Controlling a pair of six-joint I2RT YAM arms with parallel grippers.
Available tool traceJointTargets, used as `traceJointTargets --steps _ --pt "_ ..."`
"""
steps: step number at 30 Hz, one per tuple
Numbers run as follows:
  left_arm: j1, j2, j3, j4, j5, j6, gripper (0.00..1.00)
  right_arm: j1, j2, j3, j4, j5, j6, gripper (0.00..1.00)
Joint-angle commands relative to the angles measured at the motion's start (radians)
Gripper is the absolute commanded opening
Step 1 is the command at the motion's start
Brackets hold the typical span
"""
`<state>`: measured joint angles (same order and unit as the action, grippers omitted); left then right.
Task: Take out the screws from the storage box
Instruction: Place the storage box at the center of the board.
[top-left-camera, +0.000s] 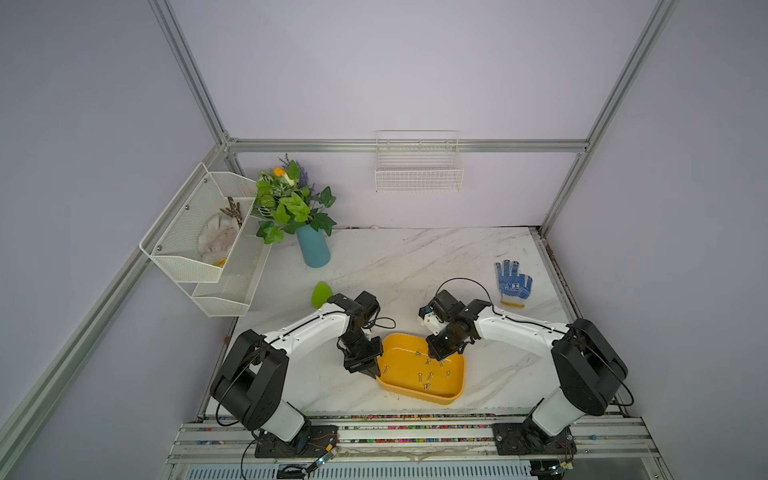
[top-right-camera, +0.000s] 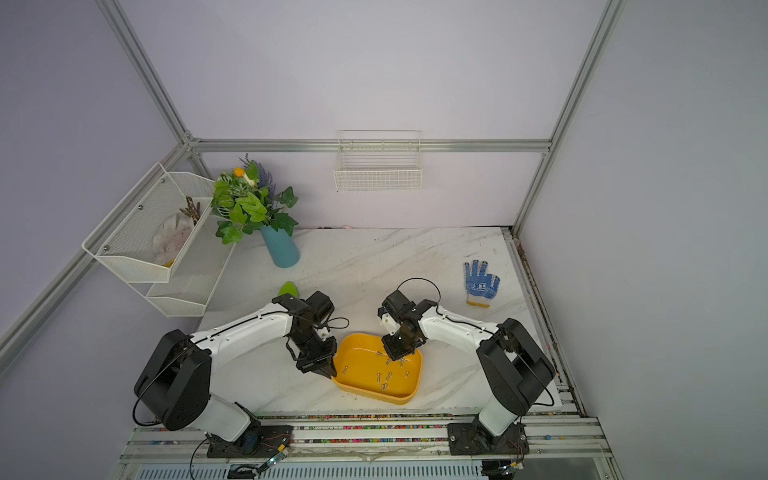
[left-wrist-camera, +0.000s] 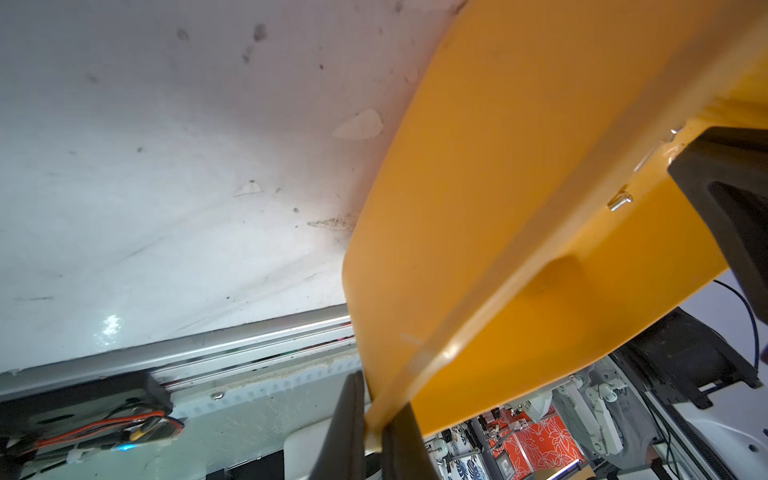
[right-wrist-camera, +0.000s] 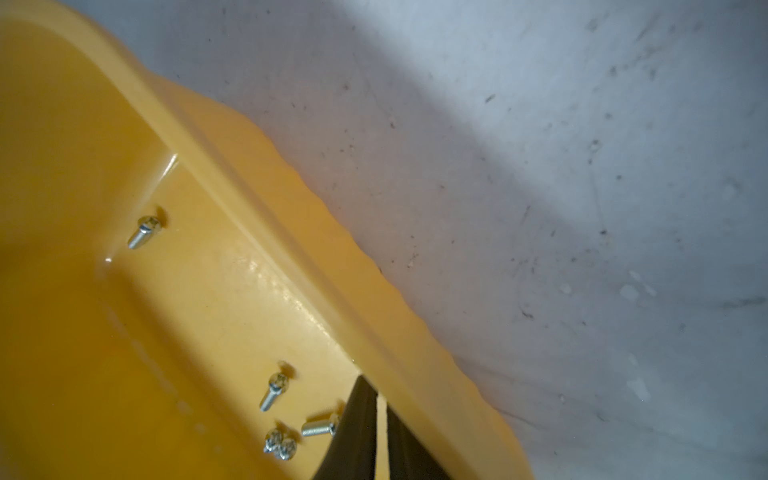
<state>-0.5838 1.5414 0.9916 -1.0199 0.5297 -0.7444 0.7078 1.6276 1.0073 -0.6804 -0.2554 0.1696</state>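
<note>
Left jaws pinching storage box (top-left-camera: 415, 395) rim, long axis roughly left-right

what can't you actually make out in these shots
- Screws: too small to count in both top views; the right gripper covers part of the storage box.
- Green object: top views, half hidden behind the left arm.
- Mesh basket contents: top views, pale lump blurred by the mesh.

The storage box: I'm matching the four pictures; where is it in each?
In a top view: storage box low centre, between the arms.
In a top view: same spot.
Left wrist: fills much of the frame, rim in the left claw.
Right wrist: its inside, close up.
Shared landmark: the screws inside.
</note>
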Motion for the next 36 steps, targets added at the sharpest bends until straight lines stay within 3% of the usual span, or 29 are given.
traceJointTargets --steps 1,8,10,13,15,16,17,18,24,32,36 --pt "-0.023 -0.048 -0.048 0.026 -0.033 -0.055 0.0 0.002 -0.009 0.014 0.039 0.096 0.002 0.13" --pt "-0.039 -0.119 -0.148 0.163 -0.019 -0.151 0.05 0.004 0.023 0.032 0.047 0.127 -0.015 0.16" --pt "-0.053 -0.114 -0.155 0.174 -0.015 -0.158 0.15 0.004 0.028 0.046 0.054 0.132 -0.018 0.18" --pt "-0.059 -0.097 -0.151 0.179 -0.006 -0.146 0.18 0.013 0.02 0.06 0.064 0.161 -0.026 0.22" --pt "-0.06 -0.094 -0.148 0.179 -0.002 -0.142 0.29 0.018 0.019 0.076 0.042 0.178 -0.031 0.27" --pt "-0.06 -0.097 -0.146 0.183 -0.002 -0.142 0.36 0.021 0.013 0.079 0.029 0.186 -0.024 0.28" --pt "-0.059 -0.102 -0.148 0.193 0.005 -0.146 0.91 0.022 0.0 0.078 0.015 0.19 -0.01 0.29" --pt "-0.059 -0.111 -0.156 0.206 0.015 -0.154 1.0 0.025 -0.016 0.075 0.009 0.194 0.006 0.3" --pt "-0.061 -0.119 -0.175 0.191 0.03 -0.131 1.0 0.049 -0.023 0.047 0.005 0.203 0.056 0.31" --pt "-0.058 -0.287 -0.142 0.17 -0.067 -0.167 1.0 0.095 -0.027 0.053 -0.082 0.234 0.125 0.3" --pt "-0.051 -0.345 -0.18 0.243 -0.092 -0.217 1.0 0.133 -0.08 0.014 -0.134 0.242 0.211 0.39"
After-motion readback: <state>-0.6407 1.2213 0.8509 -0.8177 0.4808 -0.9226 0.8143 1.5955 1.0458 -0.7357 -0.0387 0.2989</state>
